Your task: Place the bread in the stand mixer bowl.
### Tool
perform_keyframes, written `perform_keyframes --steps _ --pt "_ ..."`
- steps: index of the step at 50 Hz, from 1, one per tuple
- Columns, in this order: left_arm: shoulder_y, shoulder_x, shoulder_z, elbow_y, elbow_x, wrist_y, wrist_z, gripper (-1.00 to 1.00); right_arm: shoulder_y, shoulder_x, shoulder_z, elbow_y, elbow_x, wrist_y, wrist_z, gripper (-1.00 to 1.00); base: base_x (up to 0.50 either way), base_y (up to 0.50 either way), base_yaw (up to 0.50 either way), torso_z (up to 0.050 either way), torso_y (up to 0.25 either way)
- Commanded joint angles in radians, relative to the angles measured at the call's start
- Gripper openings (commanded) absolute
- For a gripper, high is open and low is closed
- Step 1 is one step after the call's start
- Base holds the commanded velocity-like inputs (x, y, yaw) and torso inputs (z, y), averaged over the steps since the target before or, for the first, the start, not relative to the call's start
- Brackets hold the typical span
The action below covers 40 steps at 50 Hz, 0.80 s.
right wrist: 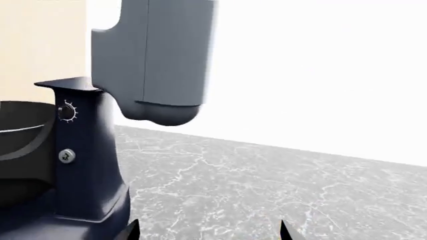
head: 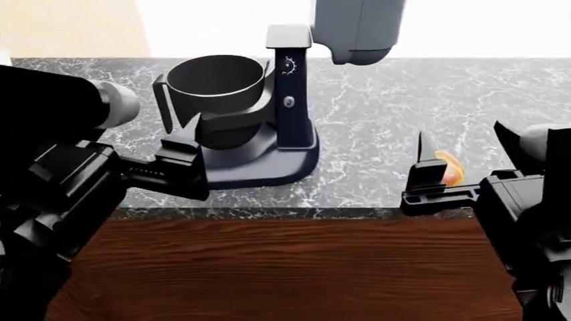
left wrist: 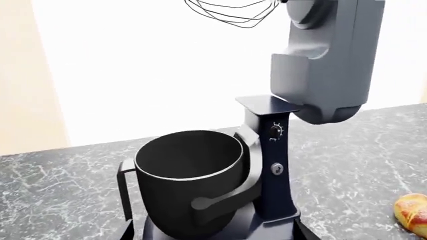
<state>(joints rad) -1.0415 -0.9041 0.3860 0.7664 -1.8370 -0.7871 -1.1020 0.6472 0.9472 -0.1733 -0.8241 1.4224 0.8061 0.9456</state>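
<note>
Bread on the counter, right of the mixer, bowl empty.

Taking the stand mixer [head: 277,120] as the landmark: the left gripper [head: 183,160] hangs at its front left, just before the stand mixer bowl [head: 216,93], and I cannot tell how its jaws stand. The bowl sits in the mixer's cradle under the raised grey head [head: 357,30]. Well to the mixer's right, the bread [head: 450,168] lies on the marble counter [head: 375,120], beyond the spread, empty fingers of the right gripper [head: 464,157].

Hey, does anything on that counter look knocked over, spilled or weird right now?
Nothing stands out. The stand mixer sits upright with its head tilted back, its bowl is seated and empty, and the bread lies intact on the counter.
</note>
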Motion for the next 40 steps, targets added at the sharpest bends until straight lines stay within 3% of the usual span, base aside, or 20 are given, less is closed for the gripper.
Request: perform_keyframes --steps 1,16,23,27,33,40 --pt "-0.262 -0.149 0.093 0.019 -0.371 -0.038 -0.189 1.00 0.158 0.160 -0.049 -0.043 0.339 0.053 0.171 1.00 0.50 0.00 0.00 0.000 0.000" --pt "-0.271 -0.157 0.093 0.021 -0.374 -0.035 -0.186 1.00 0.133 0.167 -0.034 -0.040 0.335 0.032 0.190 1.00 0.50 0.00 0.00 0.000 0.000" --pt "-0.267 -0.166 0.090 0.023 -0.373 -0.030 -0.182 1.00 0.125 0.181 -0.064 -0.004 0.325 0.062 0.237 1.00 0.04 0.00 0.00 0.000 0.000" --pt "-0.262 -0.171 0.087 0.025 -0.371 -0.026 -0.177 1.00 -0.028 0.257 0.025 -0.013 0.297 0.002 0.120 1.00 0.00 0.00 0.00 0.000 0.000" --pt "-0.259 -0.173 0.087 0.028 -0.369 -0.022 -0.177 1.00 -0.398 0.339 0.233 -0.015 0.296 -0.120 0.105 1.00 0.00 0.00 0.00 0.000 0.000" --pt "-0.267 -0.162 0.096 0.023 -0.365 -0.025 -0.178 1.00 -0.407 0.343 0.196 0.014 0.356 -0.098 0.096 1.00 0.00 0.00 0.00 0.000 0.000"
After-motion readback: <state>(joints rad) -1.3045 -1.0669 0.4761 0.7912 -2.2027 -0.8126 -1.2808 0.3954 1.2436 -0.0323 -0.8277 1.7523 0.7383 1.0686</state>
